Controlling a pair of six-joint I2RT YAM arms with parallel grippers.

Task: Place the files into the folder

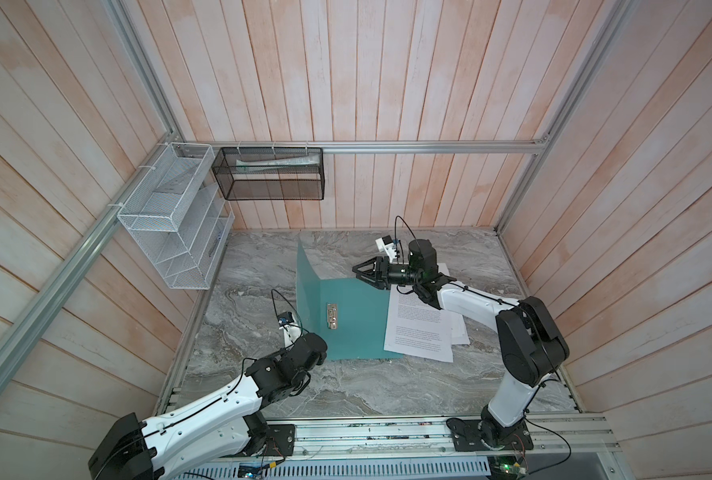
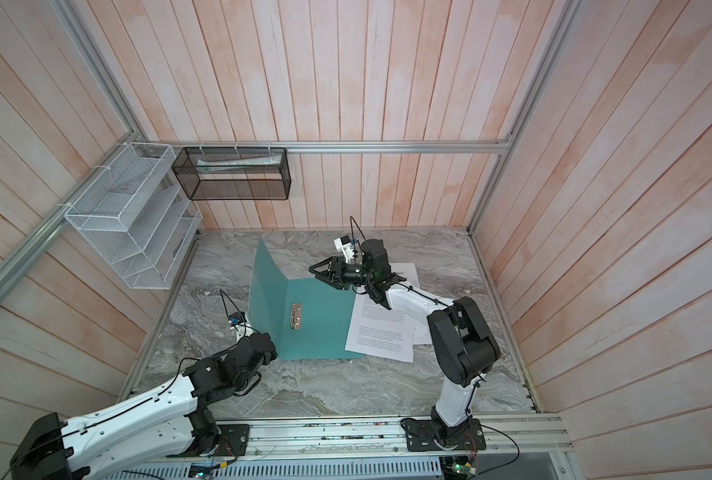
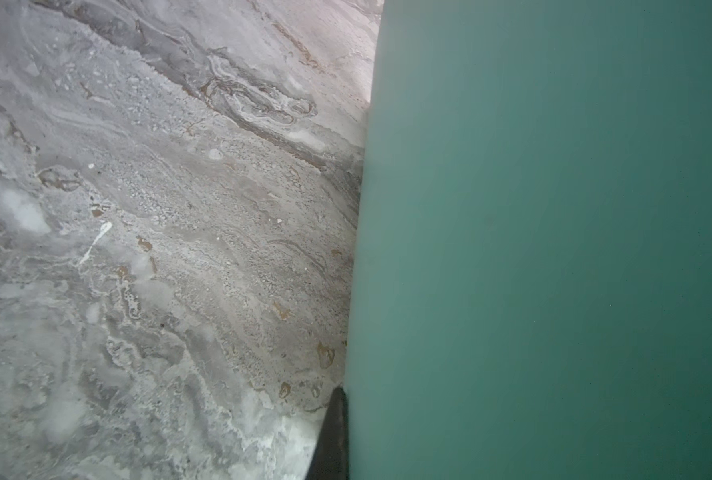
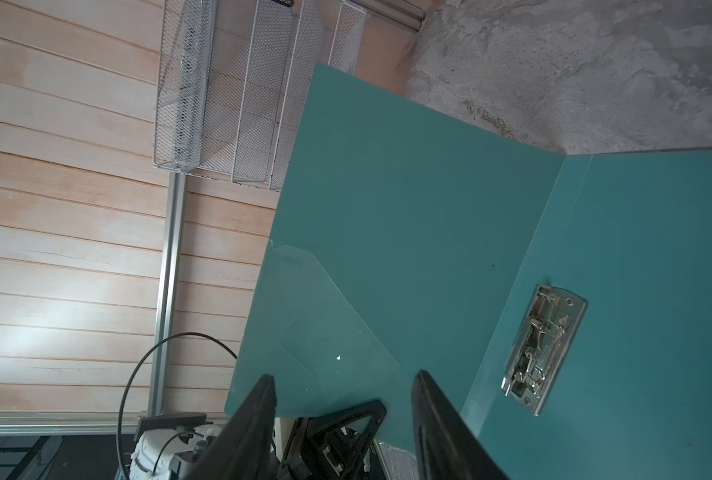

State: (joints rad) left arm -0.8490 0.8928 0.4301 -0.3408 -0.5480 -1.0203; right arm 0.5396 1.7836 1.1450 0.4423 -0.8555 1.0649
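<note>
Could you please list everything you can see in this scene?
table: one, grey marble, under everything
folder: one, teal, open on the table, cover raised
metal clip: one, silver, inside the folder by its spine
files: a few sheets, white with black text, partly over the folder's right edge
wire rack: one, white, left wall
mesh basket: one, black, back rail, holding rolled papers
left gripper: one, black, shut on the cover
right gripper: one, black, open, near the folder's far edge

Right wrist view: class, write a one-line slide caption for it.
Open right tool faces the half-open teal folder, metal fastener clip exposed near its spine.
</note>
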